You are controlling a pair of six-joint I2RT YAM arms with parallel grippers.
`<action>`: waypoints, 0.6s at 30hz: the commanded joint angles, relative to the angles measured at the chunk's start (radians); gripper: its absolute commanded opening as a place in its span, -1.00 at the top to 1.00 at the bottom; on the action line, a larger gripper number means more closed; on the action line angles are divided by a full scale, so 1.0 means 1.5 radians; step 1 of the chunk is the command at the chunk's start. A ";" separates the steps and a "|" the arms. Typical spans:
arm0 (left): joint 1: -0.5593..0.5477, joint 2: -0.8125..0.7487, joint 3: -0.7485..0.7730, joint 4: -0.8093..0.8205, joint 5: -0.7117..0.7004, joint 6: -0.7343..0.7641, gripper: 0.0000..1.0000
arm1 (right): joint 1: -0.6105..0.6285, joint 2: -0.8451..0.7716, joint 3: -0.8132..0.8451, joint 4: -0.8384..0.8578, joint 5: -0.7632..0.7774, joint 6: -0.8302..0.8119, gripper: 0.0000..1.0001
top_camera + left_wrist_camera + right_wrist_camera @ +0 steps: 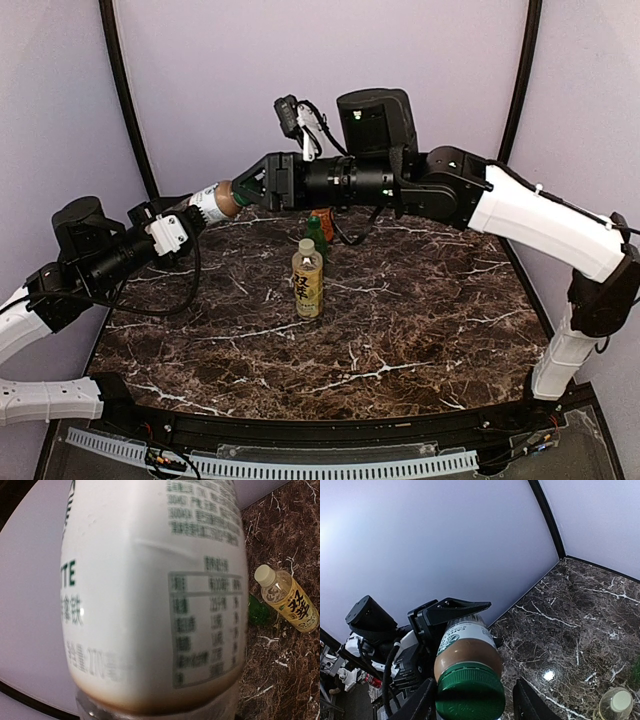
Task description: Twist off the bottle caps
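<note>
The dark marbled worktop (pixel 430 330) carries the tall yellow bottle (pixel 308 280), its pale cap (pixel 264 575) on, with the green bottle (pixel 316 236) and orange bottle (pixel 326 220) just behind, their caps hard to make out. Above the far left, the left claw (pixel 200 208) clenches the smooth, white-labelled clear bottle (pixel 465 652) sideways. The right claw (pixel 240 192) is spread either side of its ribbed green cap (pixel 470 695), so I judge nothing is unscrewed yet.
</note>
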 commanded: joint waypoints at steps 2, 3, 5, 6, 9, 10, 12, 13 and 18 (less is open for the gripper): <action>-0.003 -0.005 -0.009 0.018 -0.002 0.004 0.99 | -0.003 0.011 0.012 0.009 -0.004 0.000 0.21; -0.003 -0.005 -0.010 0.018 0.000 0.004 0.99 | -0.003 0.011 0.011 0.011 -0.004 -0.003 0.35; -0.003 -0.007 -0.011 0.019 0.007 0.003 0.99 | -0.003 0.009 0.008 0.019 -0.008 -0.013 0.63; -0.004 -0.009 -0.010 0.013 0.016 0.001 0.99 | -0.003 0.009 0.007 0.023 -0.018 -0.022 0.77; -0.004 -0.012 0.012 -0.045 0.066 -0.037 0.99 | -0.002 0.011 0.002 0.039 -0.069 -0.085 1.00; -0.003 -0.012 0.020 -0.099 0.114 -0.047 0.99 | -0.001 0.014 0.002 0.042 -0.088 -0.117 1.00; -0.003 -0.012 0.041 -0.183 0.200 -0.077 0.99 | 0.008 0.015 0.002 0.039 -0.111 -0.190 1.00; -0.003 -0.010 0.055 -0.206 0.224 -0.101 0.99 | 0.014 0.015 0.003 0.032 -0.117 -0.232 1.00; -0.003 -0.005 0.089 -0.349 0.382 -0.151 0.99 | 0.057 0.017 -0.002 -0.031 -0.111 -0.498 1.00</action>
